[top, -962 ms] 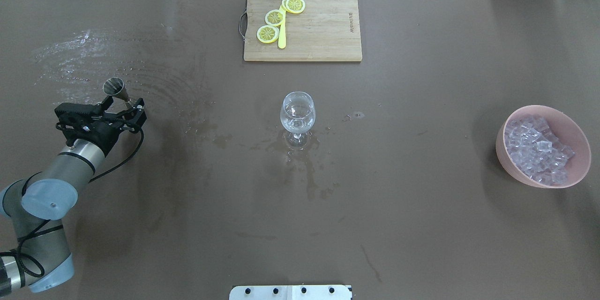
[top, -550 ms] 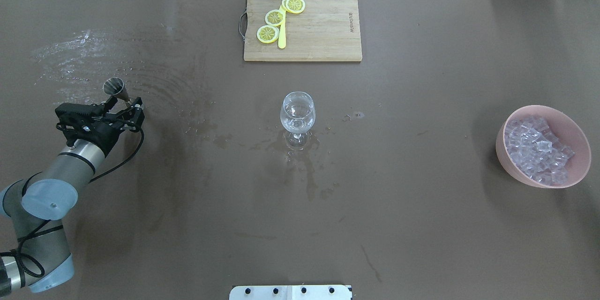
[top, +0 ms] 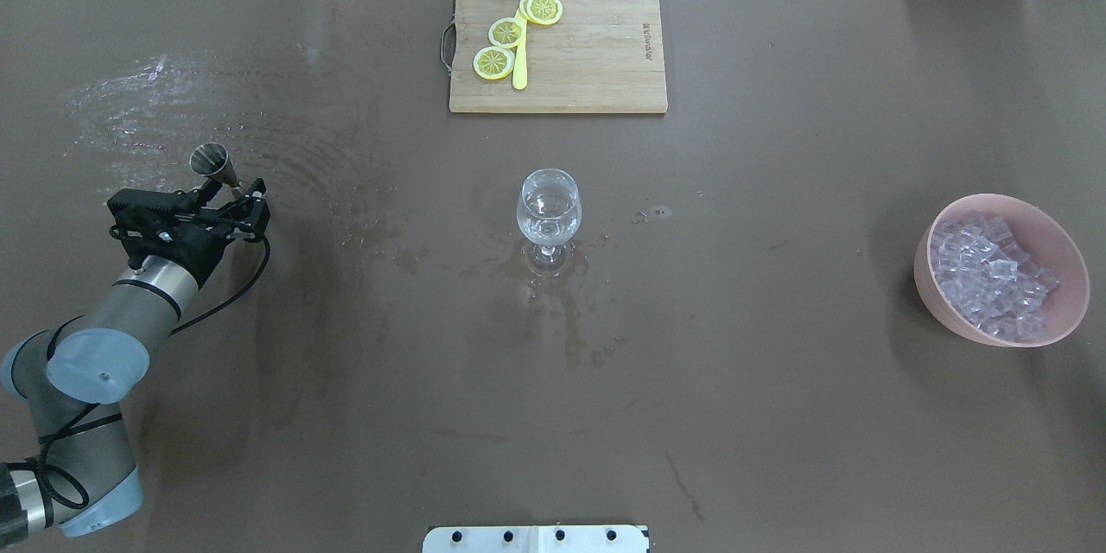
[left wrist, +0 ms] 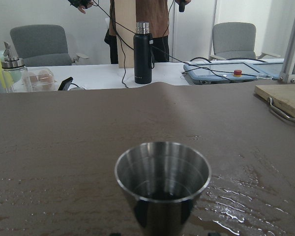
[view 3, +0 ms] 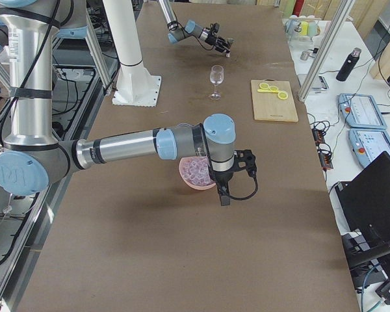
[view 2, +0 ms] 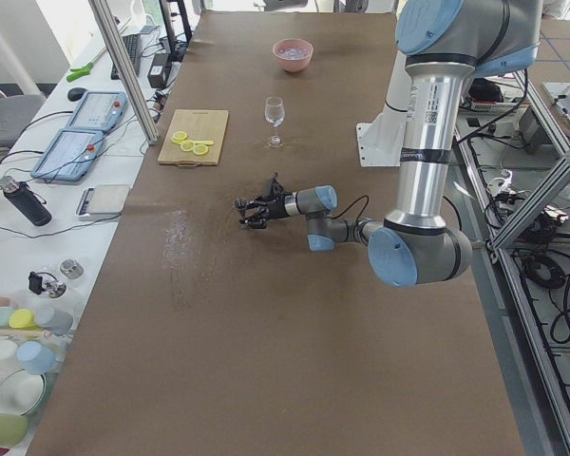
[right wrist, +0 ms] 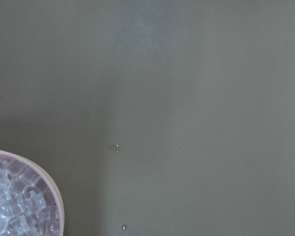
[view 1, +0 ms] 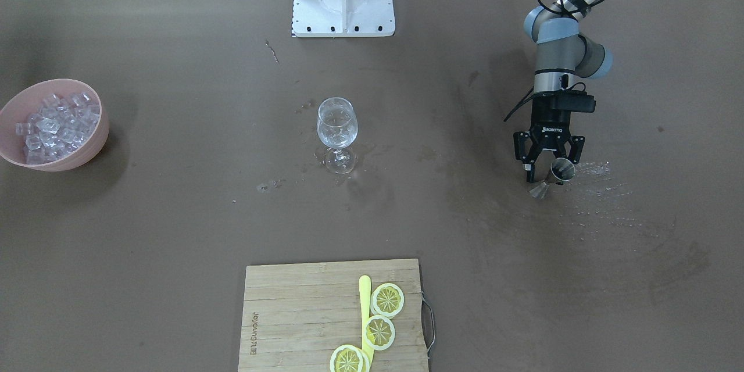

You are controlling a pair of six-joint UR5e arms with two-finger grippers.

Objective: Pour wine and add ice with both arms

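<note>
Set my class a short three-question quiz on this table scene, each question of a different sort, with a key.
1. True or false: the ice lies in the pink bowl.
2. Which thing is nearest the left gripper? A wine glass; B metal cup; C pink bowl.
3. Fill in: the lemon slices lie on the wooden ____.
Key: 1 true; 2 B; 3 cutting board.

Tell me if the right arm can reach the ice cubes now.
Probably yes: the right arm hangs near the round pink bowl of small clear ice cubes, off to one side, nothing between.
</note>
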